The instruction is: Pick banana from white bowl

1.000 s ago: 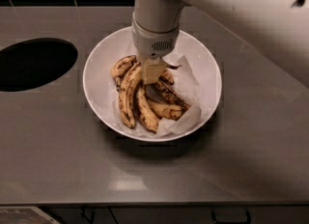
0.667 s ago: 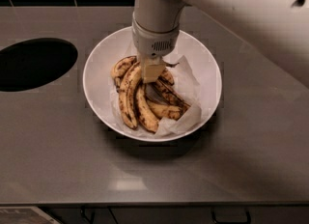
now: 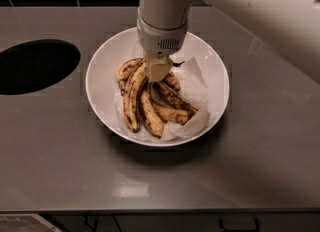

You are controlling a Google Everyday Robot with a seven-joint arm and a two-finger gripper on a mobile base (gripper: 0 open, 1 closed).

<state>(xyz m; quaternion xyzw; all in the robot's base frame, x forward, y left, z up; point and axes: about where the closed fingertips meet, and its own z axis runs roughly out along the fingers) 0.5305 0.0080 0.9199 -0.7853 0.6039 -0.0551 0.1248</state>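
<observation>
Since the pincer point(image 3: 159, 71) meets the banana point(image 3: 131, 98) inside the white bowl point(image 3: 100, 76), its grip impossible to tell, thinner bananas point(image 3: 170, 110) just beside it could snag and spill.

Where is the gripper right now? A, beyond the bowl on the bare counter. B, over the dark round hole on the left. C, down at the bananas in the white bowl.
C: the gripper sits at the far end of the bananas inside the white bowl.
</observation>
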